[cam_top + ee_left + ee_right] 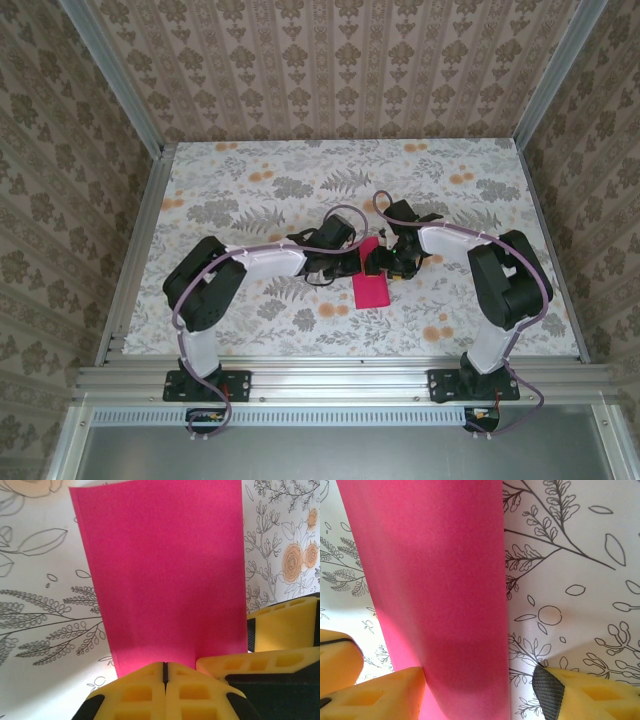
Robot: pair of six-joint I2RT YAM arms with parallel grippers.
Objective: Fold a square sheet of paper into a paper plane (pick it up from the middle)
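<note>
Your left gripper (163, 680) is shut above the sheet (165, 575), per its wrist view. Your right gripper (477, 680) stands parted, sheet between, touching one finger (395, 690). Overhead, the sheet is at the middle of the table (250, 190).

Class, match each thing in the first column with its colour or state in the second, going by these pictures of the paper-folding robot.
Column 1:
1. sheet of paper
2. left end effector
3. right end effector
4. table

Column 2:
A. open, fingers either side of the sheet
B. floral print
C. magenta-pink
D. shut above the sheet

Pairs: 1-C, 2-D, 3-A, 4-B.
</note>
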